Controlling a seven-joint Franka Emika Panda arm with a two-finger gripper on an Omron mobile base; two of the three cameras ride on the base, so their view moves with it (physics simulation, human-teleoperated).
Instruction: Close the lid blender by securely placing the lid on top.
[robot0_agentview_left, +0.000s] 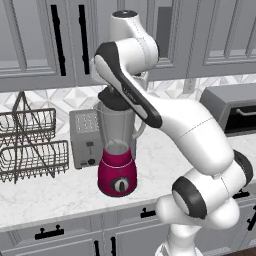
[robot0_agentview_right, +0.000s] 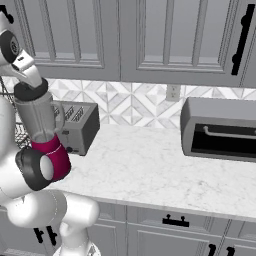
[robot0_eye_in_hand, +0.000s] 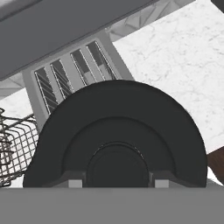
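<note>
In the hand view, the nearest thing is the lid (robot0_eye_in_hand: 116, 131), a round black disc with a raised knob in its centre. The two fingertips (robot0_eye_in_hand: 75, 183) of the gripper (robot0_eye_in_hand: 116, 183) stand at either side of that knob, close against it, so the claw seems to be clamped on the knob, though the contact itself is partly hidden at the bottom edge.

In the left base view the lid (robot0_agentview_left: 114, 99) sits at the mouth of the blender (robot0_agentview_left: 118, 150), under the hand. It looks level with the rim, but I cannot tell if it is fully seated or just above it. The blender is a clear jar with a side handle on a magenta base, standing on the counter (robot0_agentview_left: 165, 155).

Just behind the blender is the toaster (robot0_agentview_left: 86, 137), and to its side a wire dish rack (robot0_agentview_left: 31, 145). Further along the counter, well apart, is a dark oven (robot0_agentview_right: 220, 129).

I judge the lid to be light, stiff and rather smooth. The centre knob is the natural place to hold it. A gentle straight push down should seat it, because the tall jar could tip if pushed sideways.
</note>
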